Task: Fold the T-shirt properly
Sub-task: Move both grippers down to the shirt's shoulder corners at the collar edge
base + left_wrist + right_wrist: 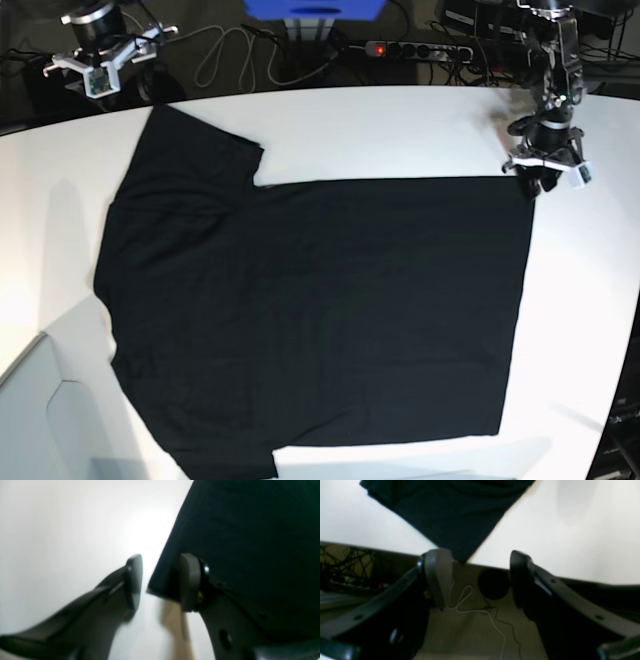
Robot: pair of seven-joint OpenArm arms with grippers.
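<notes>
The T-shirt [320,310] lies flat across the tabletop [400,130]; left pincer [160,582], part open, straddles its far hem corner, right pincer [480,577] gapes empty beyond the sleeve. A shallow bite could slip.

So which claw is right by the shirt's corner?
The left claw, at the T-shirt's far hem corner. The right claw hangs past the table edge.

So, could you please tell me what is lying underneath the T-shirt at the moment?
The T-shirt lies spread flat on the white table. Only bare tabletop shows around its edges; whatever is beneath the cloth is covered and cannot be seen.
</notes>
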